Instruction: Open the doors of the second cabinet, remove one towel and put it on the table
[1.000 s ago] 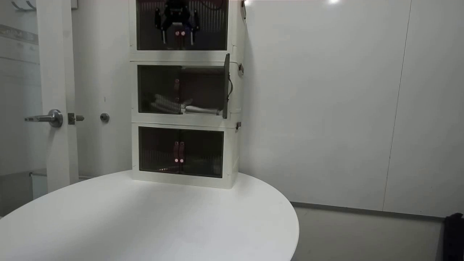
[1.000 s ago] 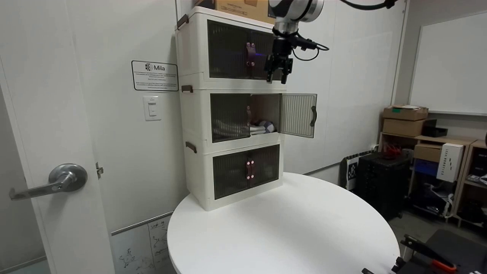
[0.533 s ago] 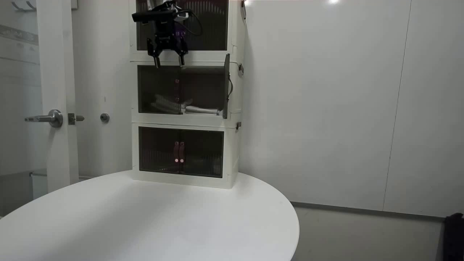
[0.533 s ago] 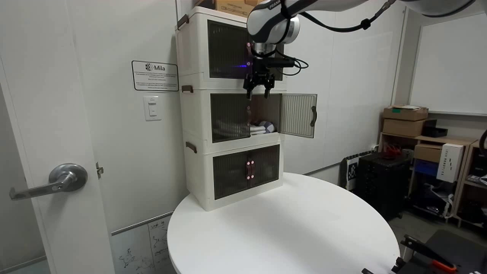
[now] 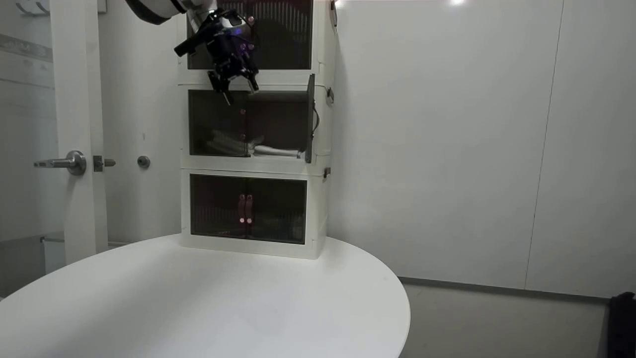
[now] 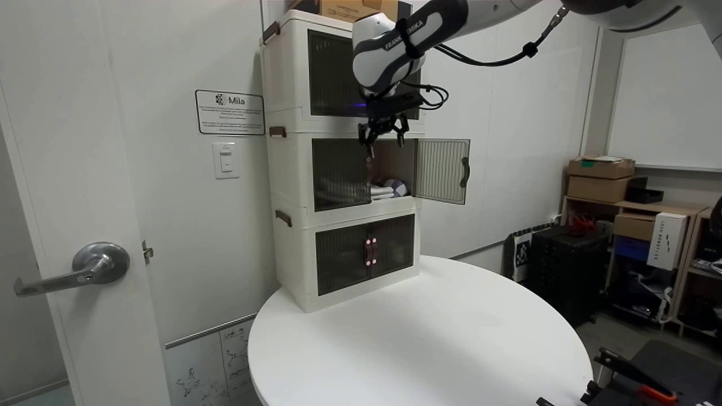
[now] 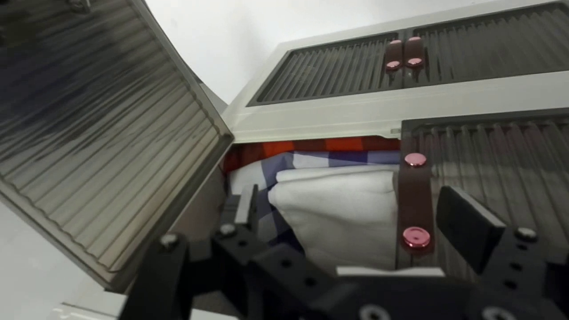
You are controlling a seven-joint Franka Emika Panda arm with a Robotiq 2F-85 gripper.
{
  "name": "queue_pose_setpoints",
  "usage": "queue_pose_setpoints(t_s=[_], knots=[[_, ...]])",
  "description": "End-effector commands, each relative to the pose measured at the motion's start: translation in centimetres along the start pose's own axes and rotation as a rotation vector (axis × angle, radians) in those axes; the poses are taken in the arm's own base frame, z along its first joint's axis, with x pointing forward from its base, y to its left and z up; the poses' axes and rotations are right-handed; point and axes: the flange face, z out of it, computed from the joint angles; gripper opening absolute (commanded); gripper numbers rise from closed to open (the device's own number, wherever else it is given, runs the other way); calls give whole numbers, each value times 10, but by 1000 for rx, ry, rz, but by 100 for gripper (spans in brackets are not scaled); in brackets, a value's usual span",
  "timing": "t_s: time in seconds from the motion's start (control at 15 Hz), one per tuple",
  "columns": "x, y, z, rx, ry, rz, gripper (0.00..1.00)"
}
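Note:
The second cabinet (image 5: 248,163) is the middle tier of the stack, also in an exterior view (image 6: 338,216). One of its doors (image 6: 443,171) stands swung open; the other door (image 6: 340,175) is shut. A folded whitish towel (image 7: 338,200) lies inside behind the opening, partly hidden by the shut door; it shows in both exterior views (image 5: 276,150) (image 6: 382,192). My gripper (image 5: 242,96) is open, empty and tilted, in front of the top part of the middle tier (image 6: 386,148). In the wrist view its fingers (image 7: 355,204) appear either side of the towel, apart from it. The round white table (image 5: 223,298) is below.
A blue-and-white checked cloth (image 7: 262,173) and a red-orange checked cloth (image 7: 342,144) lie beside and behind the towel. The shut door's handle (image 7: 415,200) is near one finger. The bottom tier's doors (image 6: 366,254) are shut. A cardboard box (image 6: 344,10) stands on top.
My gripper has come down from in front of the top tier to the upper edge of the middle tier, then tilted. It stays open. The doors and towel have not moved.

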Motion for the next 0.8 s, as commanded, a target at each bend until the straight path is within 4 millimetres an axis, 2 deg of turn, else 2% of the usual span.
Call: queue_pose_setpoints(t_s=[0.0, 0.2, 0.47, 0.73], knots=[[-3, -24, 13, -157, -14, 57, 100], [-14, -51, 24, -220, -34, 36, 100], [-23, -84, 31, -266, 58, -56, 100], [-30, -100, 44, -319, 164, -120, 100]])
